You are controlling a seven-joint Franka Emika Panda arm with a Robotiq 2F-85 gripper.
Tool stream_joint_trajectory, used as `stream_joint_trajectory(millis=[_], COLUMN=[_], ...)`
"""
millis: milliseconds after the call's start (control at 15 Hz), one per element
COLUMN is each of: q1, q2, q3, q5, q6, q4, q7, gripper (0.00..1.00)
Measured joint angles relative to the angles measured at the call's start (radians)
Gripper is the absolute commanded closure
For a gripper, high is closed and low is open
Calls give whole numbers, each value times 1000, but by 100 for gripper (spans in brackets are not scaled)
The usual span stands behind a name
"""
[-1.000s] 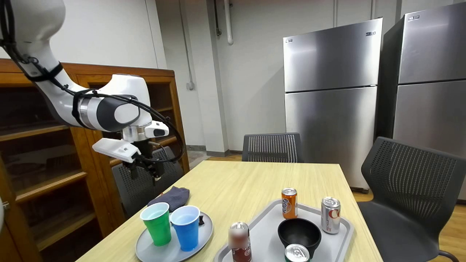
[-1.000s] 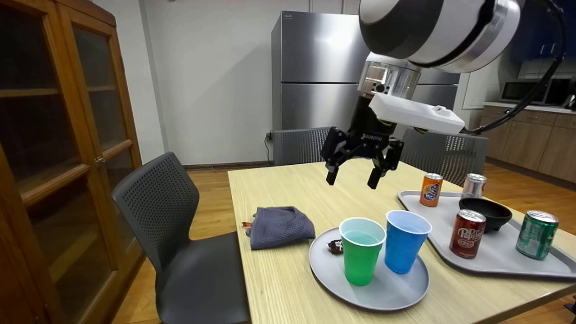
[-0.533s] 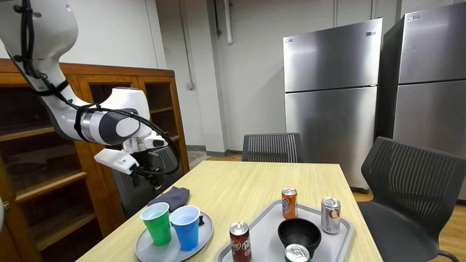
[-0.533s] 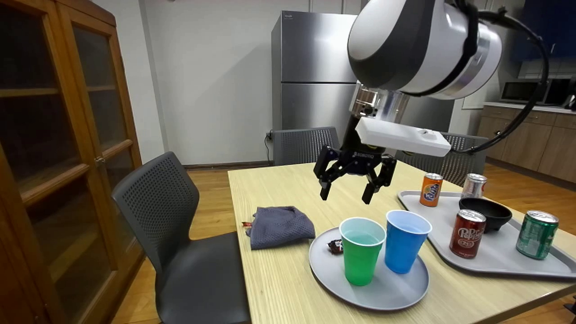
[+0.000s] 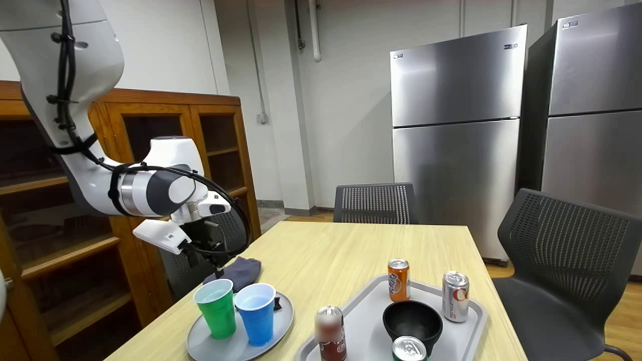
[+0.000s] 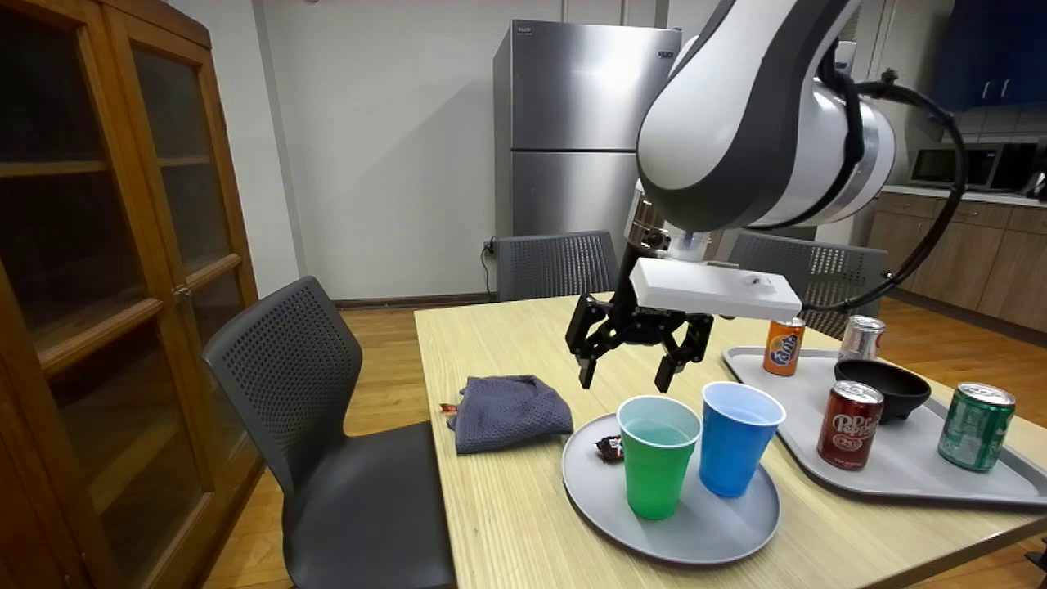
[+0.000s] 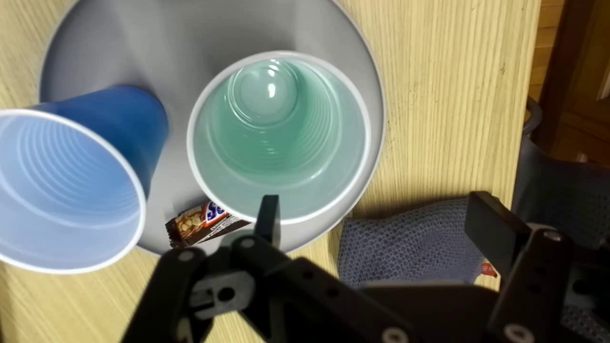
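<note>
My gripper (image 6: 625,378) hangs open over the table in both exterior views, nothing between its fingers. It points down, above and behind the green cup (image 6: 657,483). In the wrist view one fingertip (image 7: 269,214) overlaps the near rim of that cup; the other fingertip (image 7: 493,228) is over a folded grey-blue cloth (image 7: 410,247). A red scrap (image 7: 488,269) pokes out from under the cloth. The green cup and a blue cup (image 6: 736,458) stand upright on a round grey plate (image 6: 712,540). Beside them lies a brown wrapped candy bar (image 7: 205,224), partly hidden by the green cup.
A grey tray (image 6: 908,458) holds an orange can (image 6: 784,347), a silver can (image 6: 861,338), a dark red can (image 6: 851,427), a green can (image 6: 977,428) and a black bowl (image 6: 882,388). Chairs ring the table; one chair (image 6: 360,491) is near the cloth's side. A wooden cabinet (image 5: 165,130) is behind the arm.
The arm and open gripper have come down closer to the cloth and cups, shifting slightly toward the cloth. The cups, plate, cloth and tray have stayed put.
</note>
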Motion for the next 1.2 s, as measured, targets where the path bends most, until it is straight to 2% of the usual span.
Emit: stream_joint_trajectory(millis=[267,600,1200], q1=[40,79,86], q2=[20,23,60], q3=[-29,-51,-64], q5=[-70,-104,-111], q6=[12,12,11], q4=[0,0,0], q7=[80,130,155], gripper=[0,0,0])
